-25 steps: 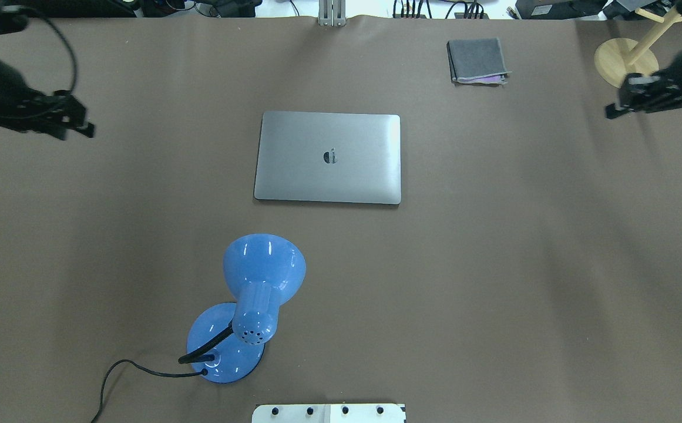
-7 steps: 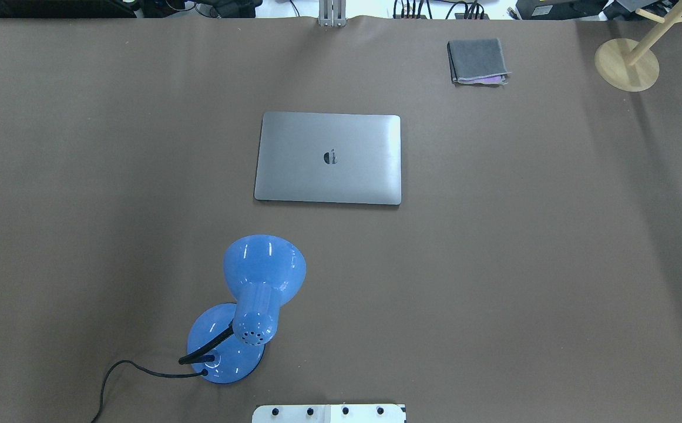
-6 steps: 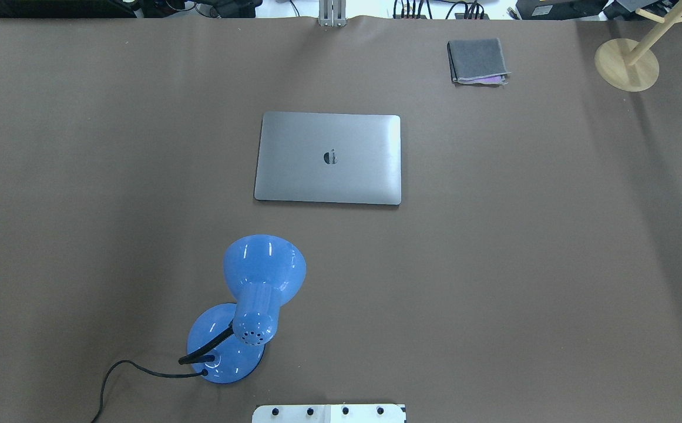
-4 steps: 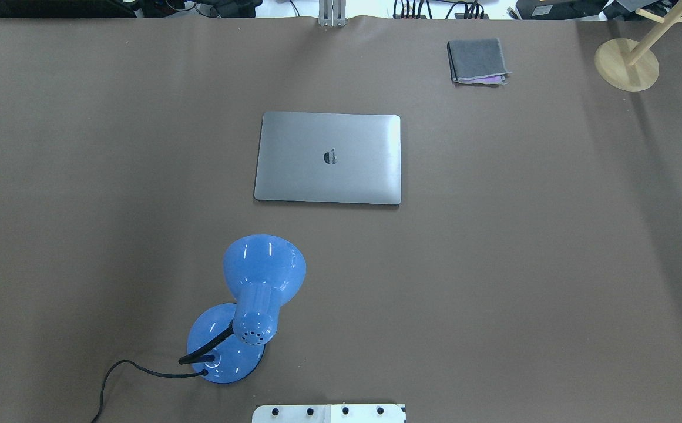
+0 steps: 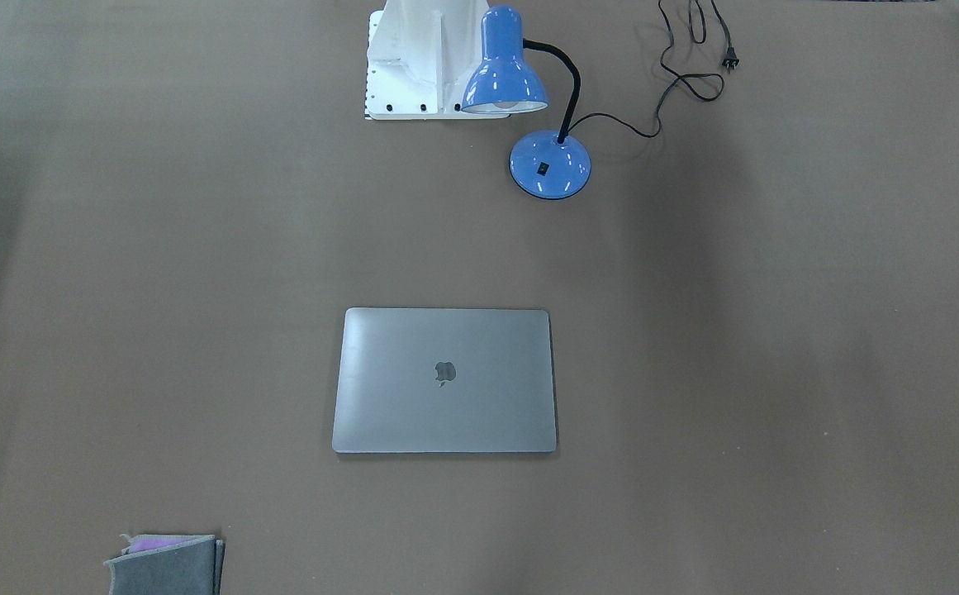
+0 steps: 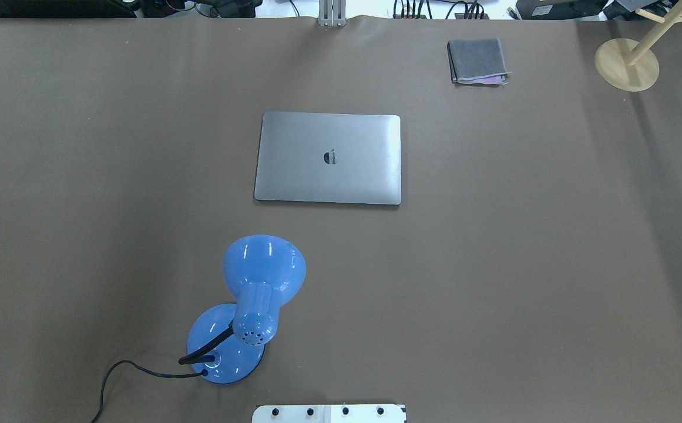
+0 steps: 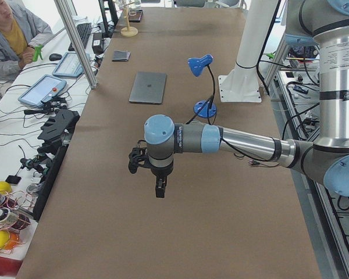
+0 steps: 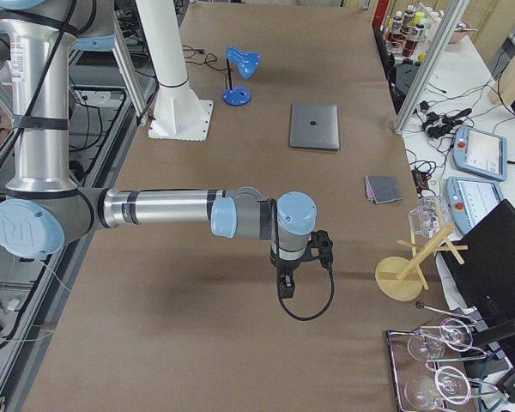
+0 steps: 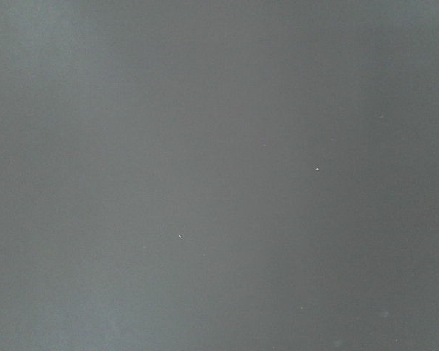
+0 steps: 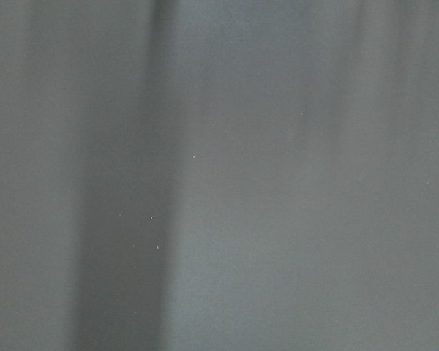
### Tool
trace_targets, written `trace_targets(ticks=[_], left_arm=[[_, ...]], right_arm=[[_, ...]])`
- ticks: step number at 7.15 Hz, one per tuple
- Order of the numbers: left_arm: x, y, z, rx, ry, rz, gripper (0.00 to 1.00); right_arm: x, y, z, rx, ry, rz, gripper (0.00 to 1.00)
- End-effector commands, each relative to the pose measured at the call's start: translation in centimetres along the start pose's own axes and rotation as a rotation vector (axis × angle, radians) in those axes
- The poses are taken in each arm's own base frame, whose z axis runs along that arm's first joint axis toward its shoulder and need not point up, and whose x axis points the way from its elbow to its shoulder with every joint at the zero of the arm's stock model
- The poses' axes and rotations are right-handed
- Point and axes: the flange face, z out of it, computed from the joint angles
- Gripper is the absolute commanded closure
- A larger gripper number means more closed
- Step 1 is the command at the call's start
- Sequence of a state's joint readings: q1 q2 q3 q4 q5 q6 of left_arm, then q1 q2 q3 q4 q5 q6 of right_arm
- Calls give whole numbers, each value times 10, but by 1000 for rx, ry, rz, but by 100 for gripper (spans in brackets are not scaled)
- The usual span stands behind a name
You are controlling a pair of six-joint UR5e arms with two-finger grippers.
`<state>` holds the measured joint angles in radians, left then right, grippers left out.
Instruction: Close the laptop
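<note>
The laptop lies flat with its lid down and the apple logo up, at the table's middle; it also shows in the front-facing view, the left view and the right view. My left gripper hangs over bare table far from the laptop, towards the table's left end. My right gripper hangs over bare table towards the right end. Both show only in the side views, so I cannot tell whether they are open or shut. Both wrist views show only bare table.
A blue desk lamp with a black cord stands near the robot's base. A folded grey cloth and a wooden stand are at the far right. An operator sits beside the table.
Both arms, seen at the overhead view's left and right edges 3.5 s ago, have left that view. The laptop has stayed shut and still.
</note>
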<state>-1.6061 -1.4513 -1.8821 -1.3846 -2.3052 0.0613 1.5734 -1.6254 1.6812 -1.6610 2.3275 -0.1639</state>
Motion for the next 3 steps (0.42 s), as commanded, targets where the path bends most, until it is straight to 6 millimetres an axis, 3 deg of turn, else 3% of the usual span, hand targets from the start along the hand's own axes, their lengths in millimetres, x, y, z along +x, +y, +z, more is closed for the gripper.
trace_targets(ticks=[1, 3], left_arm=[[0, 0, 1, -2, 1, 0, 2], [1, -1, 0, -1, 2, 1, 2]], right_arm=[[20, -16, 15, -13, 51, -11, 0], [22, -17, 14, -11, 58, -10, 0]])
